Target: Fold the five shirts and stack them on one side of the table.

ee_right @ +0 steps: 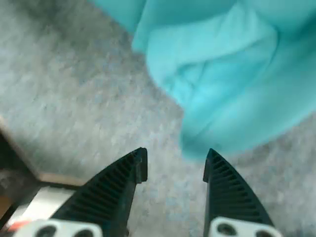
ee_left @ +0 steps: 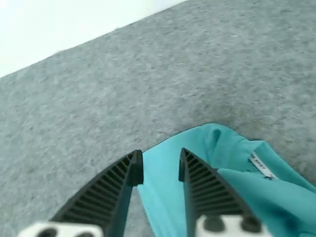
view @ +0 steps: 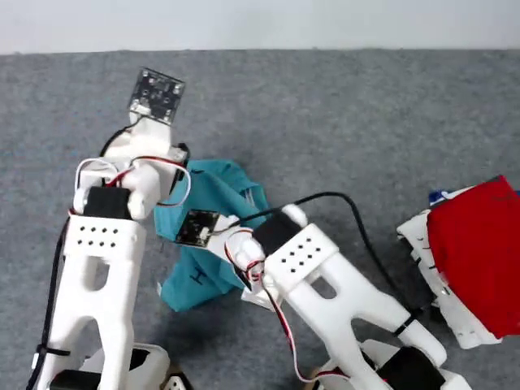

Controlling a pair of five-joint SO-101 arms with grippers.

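Crumpled soft teal fabric shirt on nubby grey table cover; left gripper over shirt's edge, ribbed jaws parted; right gripper just beside shirt's hem, jaws likewise apart.

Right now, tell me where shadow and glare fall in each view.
High view: even light, faint shadow under the teal shirt. Left wrist view: the wall glares white beyond the table. Right wrist view: soft shadows in the shirt's folds.
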